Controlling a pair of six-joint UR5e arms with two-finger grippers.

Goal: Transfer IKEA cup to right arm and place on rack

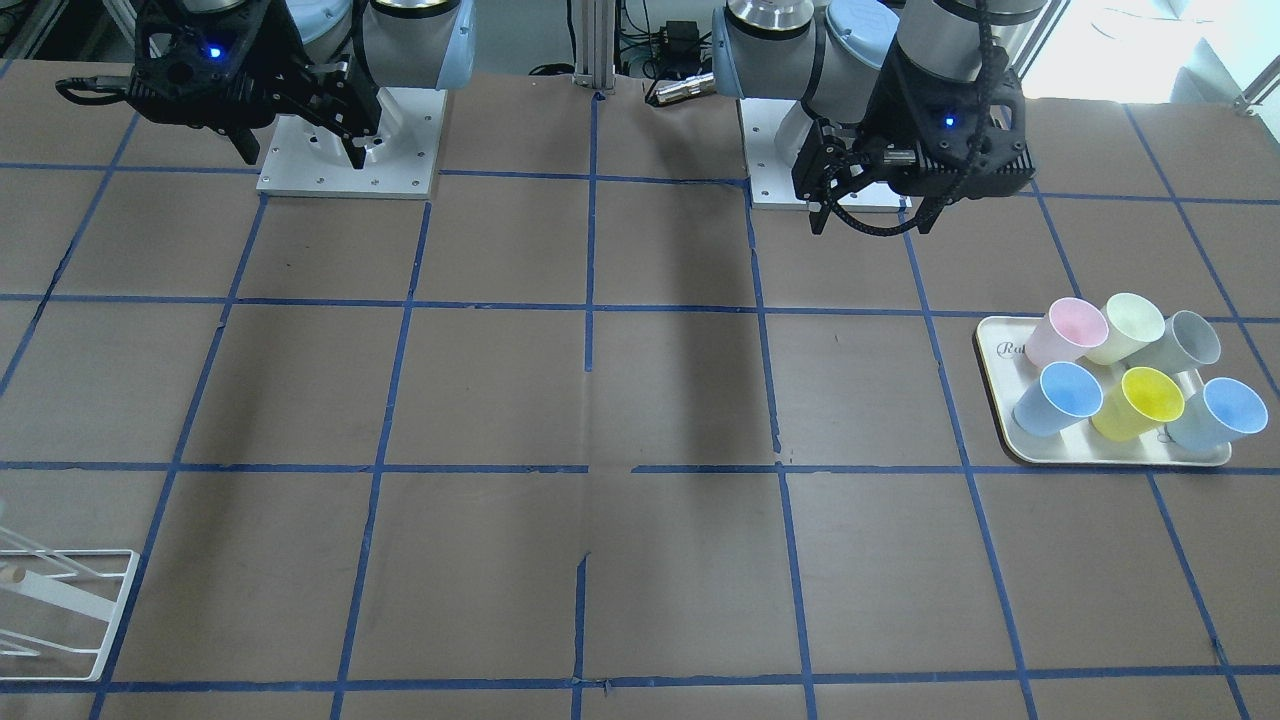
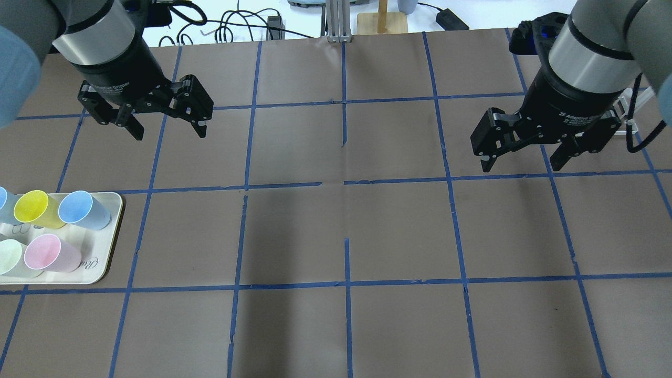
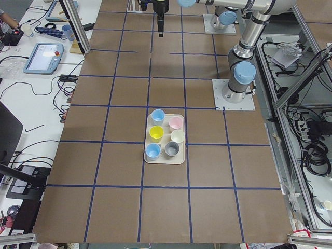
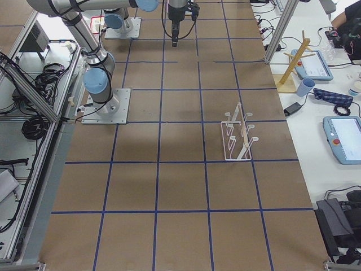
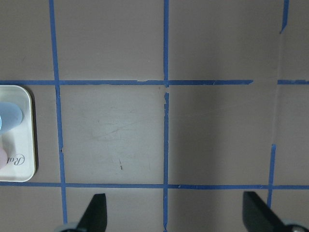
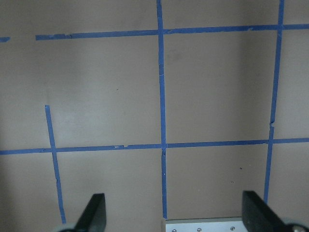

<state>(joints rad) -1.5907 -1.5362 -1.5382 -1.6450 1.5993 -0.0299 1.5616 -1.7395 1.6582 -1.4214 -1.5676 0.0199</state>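
Since both grippers hang high over the table with nothing in them, I think the job has not started yet. The left gripper (image 2: 169,128) has its fingers spread wide, and so does the right gripper (image 2: 521,163).

The IKEA cup (image 2: 32,207) stands on a tray (image 2: 113,236), low down and off to the left gripper's outer side. The first move should be for the left gripper to go over and down to that cup.

The cup is squeezed in, with a blue cup (image 2: 81,209) touching or just beside it and a pink cup (image 2: 50,252) near. The fingers may bump them, so coming from above looks best.

Between the two grippers is a wide stretch of table for the hand-over. The rack (image 4: 237,141) stands well apart from the right gripper, near the table's far edge.
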